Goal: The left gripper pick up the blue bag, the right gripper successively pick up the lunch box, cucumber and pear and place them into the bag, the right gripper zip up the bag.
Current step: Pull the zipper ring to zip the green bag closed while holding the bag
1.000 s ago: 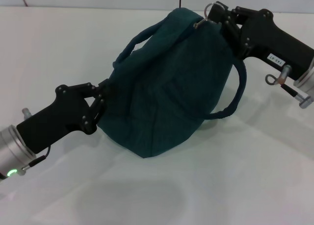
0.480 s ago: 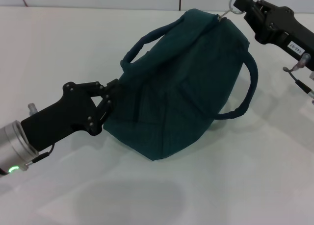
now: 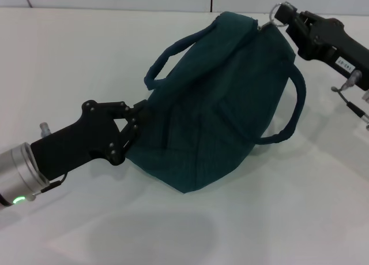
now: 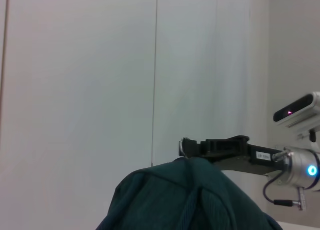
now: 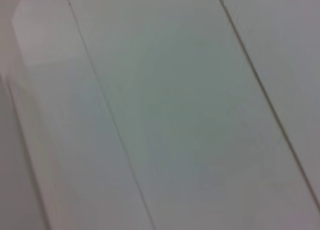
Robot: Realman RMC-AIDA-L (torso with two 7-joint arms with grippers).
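The bag (image 3: 213, 103) is showing dark teal all over, handles included, against a plain white tabletop (image 3: 300, 219). Both grippers, left (image 3: 135, 123) and right (image 3: 281, 14), are showing matte black.

A small white label (image 3: 342, 62) sat on the right arm (image 3: 328, 37) in the head view, and the same kind of label (image 4: 263, 154) showed on that arm in the left wrist view; its dark characters could not be read in either. No other text appeared.

Bag (image 3: 219, 97) above table (image 3: 69, 57), left tool (image 3: 134, 126) left, right tool (image 3: 281, 14) behind-right
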